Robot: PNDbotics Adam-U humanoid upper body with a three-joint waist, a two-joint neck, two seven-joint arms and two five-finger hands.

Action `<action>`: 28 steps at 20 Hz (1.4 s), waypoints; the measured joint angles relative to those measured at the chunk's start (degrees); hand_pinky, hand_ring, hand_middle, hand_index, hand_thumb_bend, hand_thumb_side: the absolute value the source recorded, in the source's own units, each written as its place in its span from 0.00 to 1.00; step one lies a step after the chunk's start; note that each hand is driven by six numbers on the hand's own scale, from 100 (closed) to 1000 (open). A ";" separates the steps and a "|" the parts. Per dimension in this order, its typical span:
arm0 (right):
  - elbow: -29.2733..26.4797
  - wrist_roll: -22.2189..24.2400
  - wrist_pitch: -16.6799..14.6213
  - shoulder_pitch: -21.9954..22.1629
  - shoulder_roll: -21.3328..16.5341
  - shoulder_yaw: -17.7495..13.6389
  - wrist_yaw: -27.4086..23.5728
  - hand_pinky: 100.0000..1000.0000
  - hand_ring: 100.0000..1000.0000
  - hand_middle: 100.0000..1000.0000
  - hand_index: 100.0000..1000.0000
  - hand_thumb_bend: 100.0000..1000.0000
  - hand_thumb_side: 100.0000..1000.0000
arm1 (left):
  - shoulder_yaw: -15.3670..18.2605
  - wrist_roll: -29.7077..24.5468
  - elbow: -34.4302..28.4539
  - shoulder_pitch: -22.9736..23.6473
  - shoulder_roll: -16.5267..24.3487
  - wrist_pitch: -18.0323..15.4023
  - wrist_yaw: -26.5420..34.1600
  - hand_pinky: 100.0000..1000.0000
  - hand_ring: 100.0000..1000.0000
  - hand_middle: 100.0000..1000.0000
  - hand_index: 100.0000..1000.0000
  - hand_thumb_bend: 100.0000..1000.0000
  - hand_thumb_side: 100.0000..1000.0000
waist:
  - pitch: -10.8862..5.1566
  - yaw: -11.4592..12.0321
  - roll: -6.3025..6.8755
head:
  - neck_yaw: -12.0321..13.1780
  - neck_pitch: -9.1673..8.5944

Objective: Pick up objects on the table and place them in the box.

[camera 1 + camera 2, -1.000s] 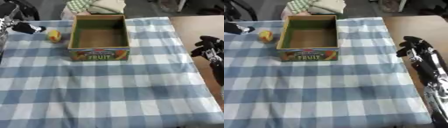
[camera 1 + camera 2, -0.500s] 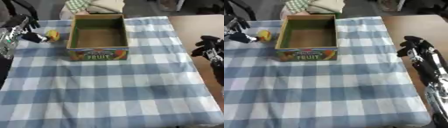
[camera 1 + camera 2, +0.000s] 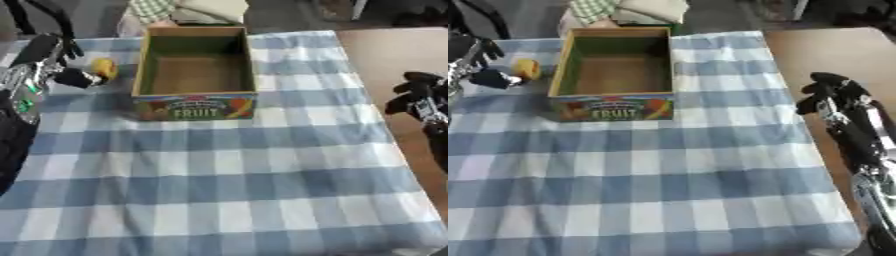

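An open cardboard fruit box stands at the far middle of the table, and nothing shows inside it. A small yellow object lies on the cloth just left of the box. My left hand comes in from the upper left, open, with its dark thumb right beside the yellow object; I cannot tell whether it touches. My right hand hangs at the table's right edge with its fingers relaxed and bent, holding nothing.
A blue and white checked cloth covers the table. Bare brown tabletop shows at the right. Folded cloths lie beyond the far edge, behind the box.
My left hand has moved down and right, bringing its thumb close to the yellow object. The yellow object, the box and my right hand have stayed put.
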 measured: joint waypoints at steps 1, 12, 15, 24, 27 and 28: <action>0.00 0.01 -0.01 -0.02 0.00 0.01 0.00 0.53 0.52 0.56 0.75 0.00 0.40 | 0.00 0.31 0.13 0.00 -0.13 0.29 -0.23 0.59 0.54 0.56 0.66 0.61 0.26 | 0.03 -0.09 0.00 | 0.01 -0.01; 0.00 0.17 0.08 -0.22 0.00 0.32 0.02 0.53 0.52 0.56 0.75 0.00 0.40 | 0.11 4.46 1.21 0.00 -0.89 2.76 -1.78 0.59 0.52 0.54 0.64 0.59 0.23 | 0.70 -0.85 0.06 | 0.19 -0.02; 0.00 0.19 0.09 -0.22 0.01 0.33 0.02 0.53 0.52 0.56 0.75 0.00 0.40 | 0.11 4.98 1.57 0.01 -1.17 3.09 -1.81 0.58 0.50 0.51 0.62 0.57 0.19 | 0.78 -0.99 0.08 | 0.21 -0.02; 0.03 0.27 0.16 -0.22 0.01 0.33 0.05 0.53 0.52 0.56 0.75 0.00 0.41 | 0.11 6.03 2.27 0.06 -1.18 4.06 -2.89 0.53 0.45 0.45 0.56 0.48 0.12 | 0.98 -1.02 0.12 | 0.24 -0.01; 0.04 0.28 0.16 -0.22 0.01 0.33 0.05 0.53 0.52 0.56 0.75 0.00 0.41 | 0.11 6.48 2.45 0.06 -1.38 4.40 -3.47 0.50 0.41 0.41 0.50 0.41 0.05 | 0.98 -1.04 0.15 | 0.24 -0.01; 0.05 0.28 0.16 -0.22 0.01 0.33 0.05 0.53 0.52 0.56 0.75 0.00 0.41 | 0.11 6.69 2.45 0.06 -1.53 4.52 -3.72 0.49 0.39 0.39 0.48 0.39 0.02 | 0.98 -1.05 0.16 | 0.24 -0.01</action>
